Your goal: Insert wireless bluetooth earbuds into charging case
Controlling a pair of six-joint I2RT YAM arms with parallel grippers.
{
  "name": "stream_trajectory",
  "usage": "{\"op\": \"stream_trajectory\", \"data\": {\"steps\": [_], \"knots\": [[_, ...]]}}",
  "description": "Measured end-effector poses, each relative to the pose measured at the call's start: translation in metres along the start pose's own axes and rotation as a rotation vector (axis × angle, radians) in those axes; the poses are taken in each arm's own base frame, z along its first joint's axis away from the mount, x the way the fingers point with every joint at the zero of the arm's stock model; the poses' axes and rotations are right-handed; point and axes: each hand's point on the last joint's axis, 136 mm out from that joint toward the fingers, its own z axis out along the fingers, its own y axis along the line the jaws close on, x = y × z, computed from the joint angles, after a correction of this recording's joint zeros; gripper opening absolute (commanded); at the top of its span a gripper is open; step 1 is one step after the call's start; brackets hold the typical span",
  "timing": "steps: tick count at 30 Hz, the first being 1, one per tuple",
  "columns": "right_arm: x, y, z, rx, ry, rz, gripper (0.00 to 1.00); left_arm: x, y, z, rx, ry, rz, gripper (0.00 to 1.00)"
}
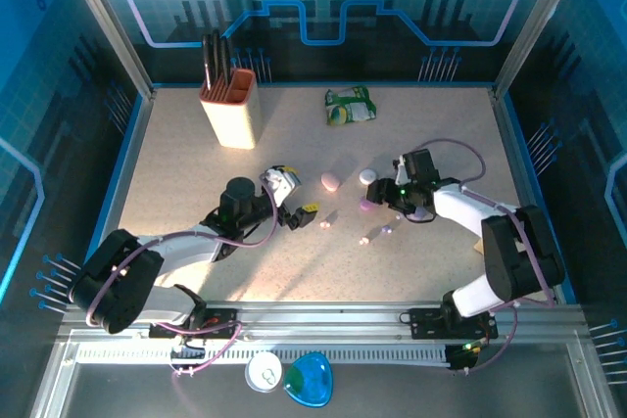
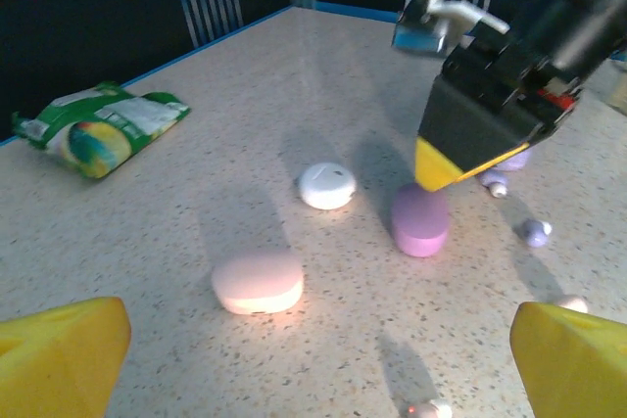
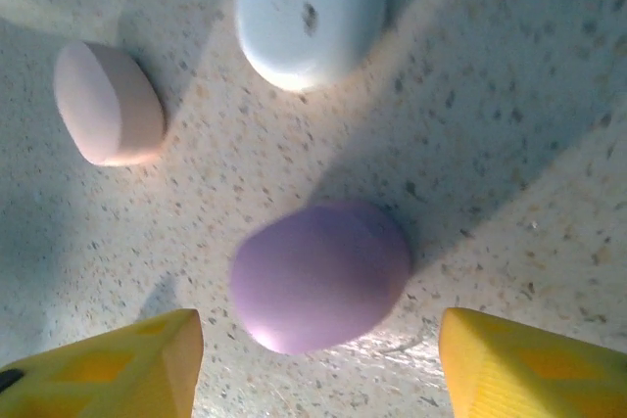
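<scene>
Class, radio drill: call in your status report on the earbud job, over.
Left pincer open, empty. Right pincer open, straddling lilac case, no grip. Earbuds loose on table. Pink case, white case nearby; all lids look shut.

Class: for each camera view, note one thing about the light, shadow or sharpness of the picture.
Top external: a warm patch of light crosses the table, with a blue cast around it. Left wrist: the pink case glows warm along its near edge; the left pincer is blurred at the corners. Right wrist: the lilac case looks soft, with broad shadow bands crossing the table.
</scene>
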Motion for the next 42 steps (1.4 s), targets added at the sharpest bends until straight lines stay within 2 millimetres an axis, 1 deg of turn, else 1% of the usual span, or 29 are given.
{"op": "stream_trajectory", "data": {"steps": [2, 5, 7, 10, 13, 16, 20, 24, 32, 37, 38, 40, 42], "knots": [[-0.014, 0.017, -0.009, 0.033, -0.024, -0.094, 0.70, 0.001, 0.006, 0.000, -0.038, 0.005, -0.022, 0.99], [-0.033, 0.052, -0.023, 0.064, -0.052, -0.251, 0.71, -0.003, 0.017, -0.003, -0.103, -0.005, -0.049, 0.99], [-0.043, 0.076, -0.026, 0.083, -0.040, -0.348, 0.70, -0.007, 0.022, -0.009, -0.139, -0.028, -0.060, 0.99], [-0.049, 0.103, -0.016, 0.128, 0.037, -0.463, 0.70, -0.009, 0.024, -0.018, -0.169, -0.043, -0.064, 0.99], [-0.046, 0.113, 0.004, 0.194, 0.134, -0.542, 0.70, -0.008, 0.024, -0.023, -0.181, -0.049, -0.070, 0.99], [-0.036, 0.115, 0.024, 0.245, 0.240, -0.589, 0.70, -0.004, 0.024, -0.026, -0.188, -0.041, -0.080, 0.99], [-0.030, 0.115, 0.047, 0.283, 0.334, -0.619, 0.70, -0.002, 0.024, -0.029, -0.194, -0.044, -0.084, 0.99], [-0.032, 0.111, 0.069, 0.317, 0.391, -0.622, 0.68, -0.001, 0.023, -0.031, -0.194, -0.043, -0.086, 0.99], [-0.036, 0.109, 0.100, 0.337, 0.435, -0.621, 0.65, 0.010, 0.020, -0.033, -0.188, -0.023, -0.091, 0.99], [-0.032, 0.102, 0.118, 0.352, 0.468, -0.612, 0.56, 0.008, 0.018, -0.033, -0.180, -0.028, -0.091, 0.99], [-0.031, 0.100, 0.119, 0.356, 0.474, -0.611, 0.54, 0.009, 0.018, -0.033, -0.177, -0.028, -0.091, 0.99], [-0.030, 0.097, 0.121, 0.369, 0.480, -0.608, 0.47, 0.009, 0.018, -0.032, -0.176, -0.026, -0.092, 0.99], [-0.031, 0.096, 0.121, 0.375, 0.476, -0.606, 0.43, 0.010, 0.018, -0.032, -0.176, -0.024, -0.100, 0.99]]}}
